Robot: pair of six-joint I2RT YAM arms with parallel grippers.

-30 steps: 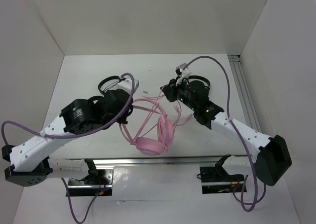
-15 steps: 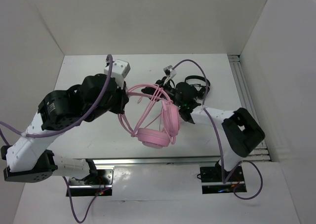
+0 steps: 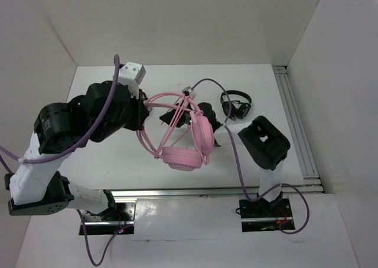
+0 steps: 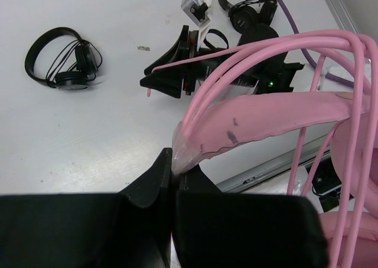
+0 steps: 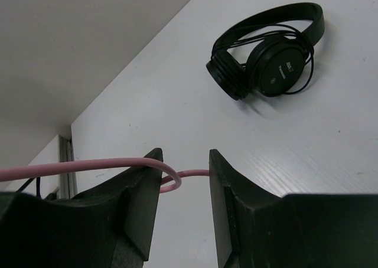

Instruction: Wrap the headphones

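At mid-frame from above, your left fingers (image 4: 146, 185) clamp the headband (image 4: 266, 111) of the headphones (image 3: 182, 159) — the cable (image 5: 88, 163) runs crosswise between your parted right fingers (image 5: 140, 197), ungripped.

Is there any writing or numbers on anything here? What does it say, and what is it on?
Tiny pale print on the round earcup of the black padded headphones, seen from the right wrist: too blurred to read.
On the large pink over-ear headphones: no writing shows.
Nothing else in these views carries words, numbers or signs that can be read.
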